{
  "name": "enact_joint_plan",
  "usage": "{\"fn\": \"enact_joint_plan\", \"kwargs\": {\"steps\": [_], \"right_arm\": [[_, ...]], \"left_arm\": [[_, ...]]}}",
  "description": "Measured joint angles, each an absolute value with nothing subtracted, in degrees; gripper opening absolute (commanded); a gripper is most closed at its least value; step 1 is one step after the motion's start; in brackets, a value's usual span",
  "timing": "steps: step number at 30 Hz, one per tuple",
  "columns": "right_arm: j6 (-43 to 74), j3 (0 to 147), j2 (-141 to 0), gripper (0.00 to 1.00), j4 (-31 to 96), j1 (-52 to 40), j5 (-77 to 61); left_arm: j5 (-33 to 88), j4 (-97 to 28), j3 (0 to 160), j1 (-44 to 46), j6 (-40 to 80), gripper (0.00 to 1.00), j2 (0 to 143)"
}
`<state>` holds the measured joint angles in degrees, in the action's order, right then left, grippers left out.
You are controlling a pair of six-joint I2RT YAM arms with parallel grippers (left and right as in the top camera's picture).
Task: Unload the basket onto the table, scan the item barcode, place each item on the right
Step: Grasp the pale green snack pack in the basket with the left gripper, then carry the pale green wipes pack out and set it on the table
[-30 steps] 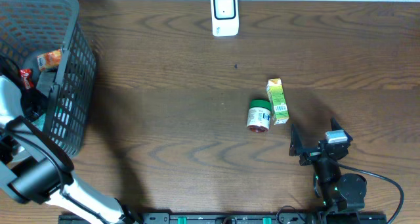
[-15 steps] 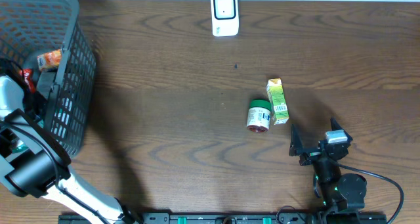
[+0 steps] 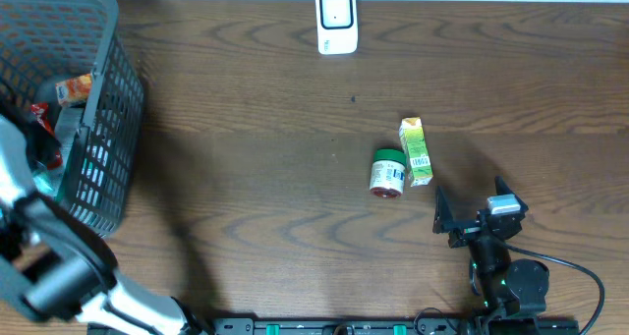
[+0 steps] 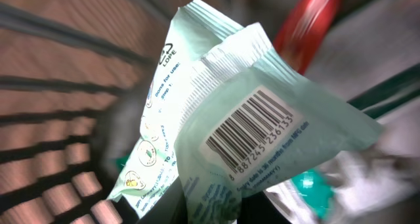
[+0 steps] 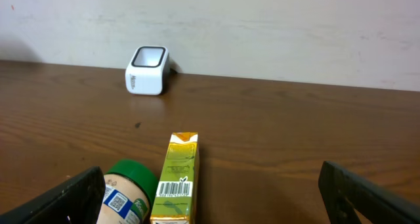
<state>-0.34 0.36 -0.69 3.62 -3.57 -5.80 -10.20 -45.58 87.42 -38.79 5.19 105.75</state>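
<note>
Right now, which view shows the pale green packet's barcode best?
Left wrist: the pale green packet fills the frame, barcode facing the lens. Overhead hides it inside the basket; right wrist does not show it.

Mock retail checkout station on a wooden table (image 3: 246,158). A white barcode scanner (image 5: 147,70) stands well ahead of the right gripper (image 5: 211,173), beside a plain wall (image 5: 275,27). A barcoded carton (image 5: 176,178) and jar (image 5: 125,194) lie just ahead. A plastic shopping basket (image 3: 110,129), far to its left, holds packaged goods (image 3: 74,87).

Dark wood-grain table (image 3: 246,178); plain off-white wall (image 5: 262,27) behind its far edge; soft, even light
</note>
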Motion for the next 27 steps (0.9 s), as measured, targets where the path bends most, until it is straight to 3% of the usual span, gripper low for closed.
{"fn": "enact_joint_plan", "kwargs": {"steps": [5,13,21,27], "right_arm": [[-0.34,0.36,-0.69,0.99,3.64,-3.57,-5.78],[-0.34,0.36,-0.69,0.99,3.62,-3.57,-5.76],[-0.34,0.36,-0.69,0.99,3.62,-3.57,-5.78],[-0.34,0.38,-0.69,0.99,3.60,-3.57,-5.78]], "left_arm": [[-5.82,-43.09,87.61,-38.79,7.53,0.21,88.77],[11.53,-45.63,88.40,-34.79,13.74,0.22,64.40],[15.75,-53.39,85.10,-15.16,15.09,0.22,56.10],[13.98,-50.83,72.36,1.19,17.63,0.22,60.27]]}}
